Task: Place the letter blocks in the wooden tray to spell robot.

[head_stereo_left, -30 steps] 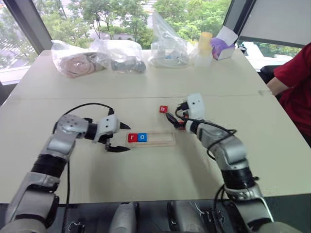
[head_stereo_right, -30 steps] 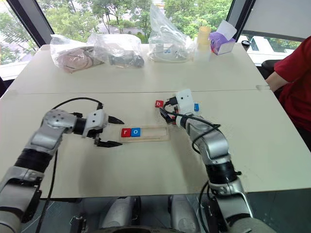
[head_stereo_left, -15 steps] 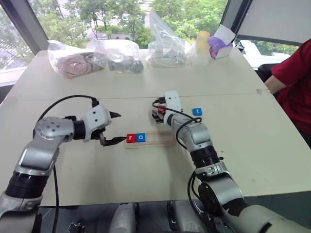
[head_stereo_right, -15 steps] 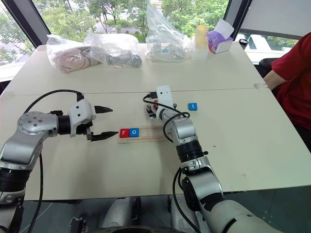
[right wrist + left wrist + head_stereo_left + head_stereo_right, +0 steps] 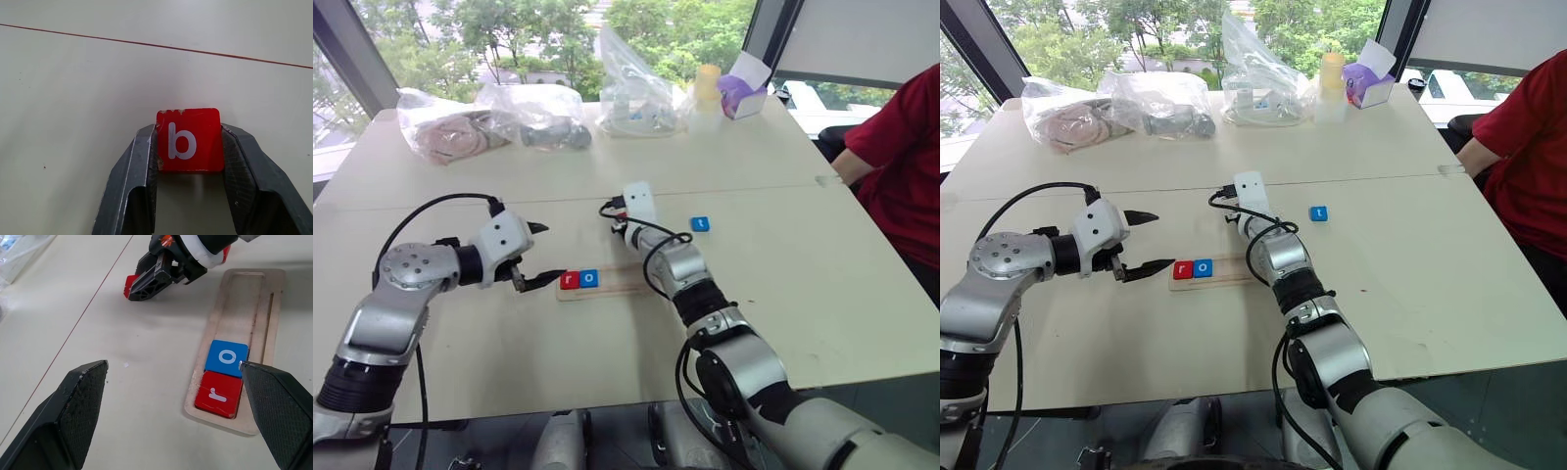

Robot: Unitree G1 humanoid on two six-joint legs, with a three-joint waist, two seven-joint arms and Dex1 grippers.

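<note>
Right hand point(image 5: 188, 142) now around red b block point(image 5: 189, 139).

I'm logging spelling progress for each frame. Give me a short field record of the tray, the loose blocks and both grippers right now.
tray: pale wooden tray, long, narrow, flat on the table
in tray: red "r" block, then blue "o" block, touching, at one end
slots left: three
right gripper: shut on red "b" block, on the table beside the tray
left gripper: open, holding nothing, near the filled end
loose: blue "t" block
</note>
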